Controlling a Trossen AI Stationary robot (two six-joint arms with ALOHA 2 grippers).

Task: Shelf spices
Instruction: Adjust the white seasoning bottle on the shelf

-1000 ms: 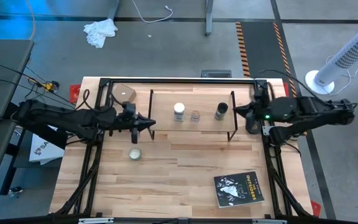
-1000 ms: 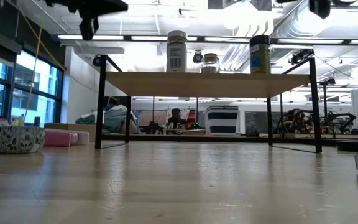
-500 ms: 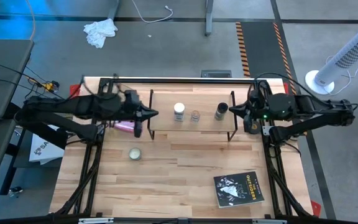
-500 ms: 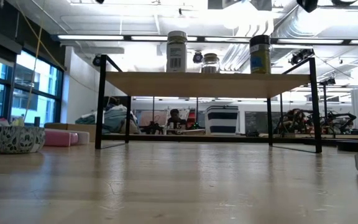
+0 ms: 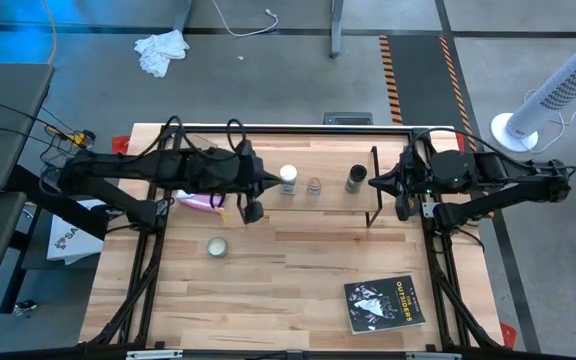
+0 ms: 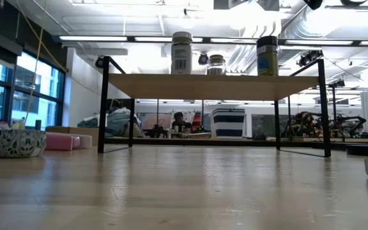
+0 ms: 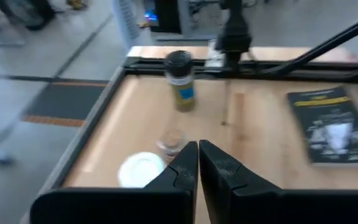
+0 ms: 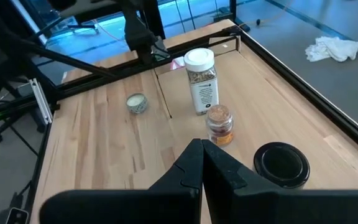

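Three spice jars stand upright on their bases in a row on the shelf's wood top [image 5: 318, 205] [image 6: 213, 86]: a white-capped jar [image 5: 288, 178] [image 6: 182, 53], a small clear glass jar [image 5: 314, 186] [image 6: 216, 64] and a dark jar [image 5: 356, 179] [image 6: 267, 55]. My left gripper [image 5: 268, 184] [image 7: 197, 146] is shut and hovers at the shelf's left end, just short of the white-capped jar [image 7: 140, 169]. My right gripper [image 5: 373, 183] [image 8: 202, 146] is shut at the shelf's right end, beside the dark jar [image 8: 281, 163]. Neither touches a jar.
A flat round tin [image 5: 216, 246] [image 8: 135, 102] lies on the table near the shelf's left end. A dark book [image 5: 384, 303] [image 7: 331, 124] lies near the right front. A pink object [image 5: 200, 203] sits under the left arm. A black frame [image 5: 288, 129] rims the table.
My left gripper has risen out of the low view and travelled toward the table's right, from outside the shelf's left legs to just short of the white-capped jar. My right gripper has shifted slightly left toward the dark jar. The jars have stayed put.
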